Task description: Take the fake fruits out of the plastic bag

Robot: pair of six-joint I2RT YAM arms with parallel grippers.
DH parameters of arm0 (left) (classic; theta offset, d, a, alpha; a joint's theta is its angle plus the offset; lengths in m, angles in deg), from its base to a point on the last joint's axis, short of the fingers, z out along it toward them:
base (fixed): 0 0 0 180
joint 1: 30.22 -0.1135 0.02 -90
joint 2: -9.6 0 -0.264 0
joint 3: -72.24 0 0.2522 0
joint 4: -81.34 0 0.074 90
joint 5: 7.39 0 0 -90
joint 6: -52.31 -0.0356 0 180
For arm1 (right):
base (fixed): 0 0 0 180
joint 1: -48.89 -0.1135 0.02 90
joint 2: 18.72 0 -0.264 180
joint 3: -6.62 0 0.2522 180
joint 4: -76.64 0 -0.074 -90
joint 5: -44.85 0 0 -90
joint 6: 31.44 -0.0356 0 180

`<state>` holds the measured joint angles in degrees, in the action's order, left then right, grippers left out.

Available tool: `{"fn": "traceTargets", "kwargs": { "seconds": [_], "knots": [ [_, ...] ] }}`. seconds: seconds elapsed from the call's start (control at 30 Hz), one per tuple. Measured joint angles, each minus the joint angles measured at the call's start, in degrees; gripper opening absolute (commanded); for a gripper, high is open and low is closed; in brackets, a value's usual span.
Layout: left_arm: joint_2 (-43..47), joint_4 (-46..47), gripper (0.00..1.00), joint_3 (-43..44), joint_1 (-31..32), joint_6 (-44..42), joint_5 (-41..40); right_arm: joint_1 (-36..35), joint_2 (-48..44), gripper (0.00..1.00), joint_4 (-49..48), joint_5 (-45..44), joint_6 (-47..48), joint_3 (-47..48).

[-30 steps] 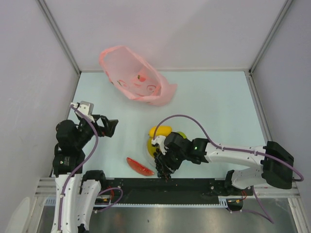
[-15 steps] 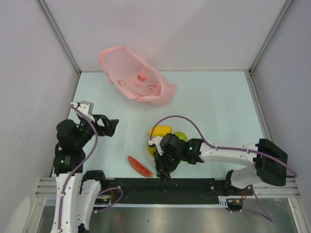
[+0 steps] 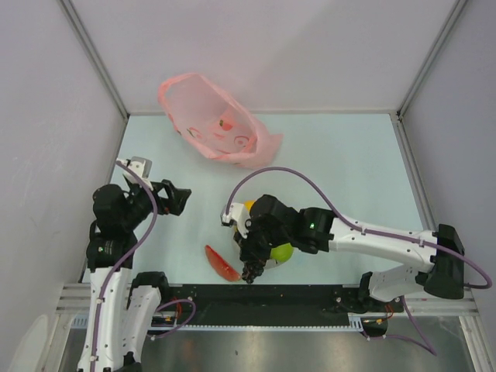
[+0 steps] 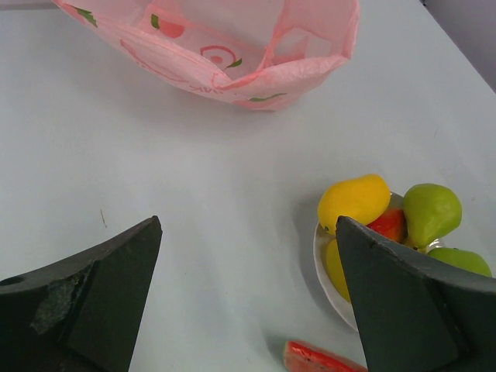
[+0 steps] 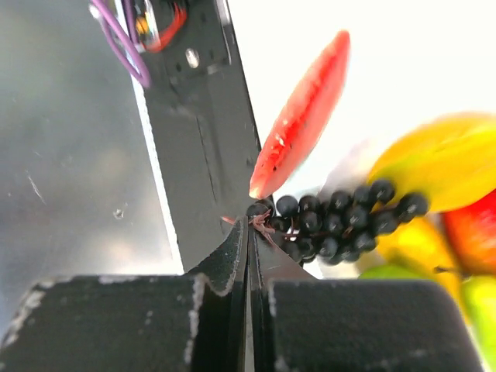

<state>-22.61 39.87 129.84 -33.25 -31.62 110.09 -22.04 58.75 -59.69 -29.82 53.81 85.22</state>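
Left of the white round bowl (image 4: 320, 260), the left gripper (image 3: 180, 200) hangs spread wide. The crinkly pink plastic bag (image 3: 213, 124) lies well behind the bowl. At the bowl's near rim, the right gripper (image 5: 249, 231) pinches the dark purple plastic grape bunch (image 5: 341, 217) by its stem. It's a thin hold, so the bunch may slip and tumble outside the bowl.

Beyond the far side of the white bowl (image 4: 318, 249), bare table (image 4: 155, 163) runs open to the plastic bag (image 4: 232, 46). On its near-left the watermelon slice (image 4: 319, 359) lies close; the right gripper (image 3: 249, 273), pinching the grape bunch (image 5: 341, 221), blocks its near rim.
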Motion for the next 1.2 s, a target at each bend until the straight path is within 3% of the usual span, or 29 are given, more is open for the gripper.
{"fn": "traceTargets", "kwargs": {
  "seconds": [0.27, 0.63, 1.2],
  "knots": [
    [-4.94, -0.28, 1.00, 4.11, -0.07, 0.22, 1.22, 5.09, -0.15, 0.00, 2.71, 0.39, 3.91, 5.92],
    [-7.78, 0.15, 1.00, 7.08, -0.11, 0.61, 1.73, 18.51, 0.22, 0.00, 4.20, -0.02, 7.04, 13.77],
    [-9.44, -0.81, 1.00, 6.80, -1.14, 1.84, 6.43, 29.14, 3.69, 0.00, 8.09, 0.50, 6.88, 11.54]
  ]
}}
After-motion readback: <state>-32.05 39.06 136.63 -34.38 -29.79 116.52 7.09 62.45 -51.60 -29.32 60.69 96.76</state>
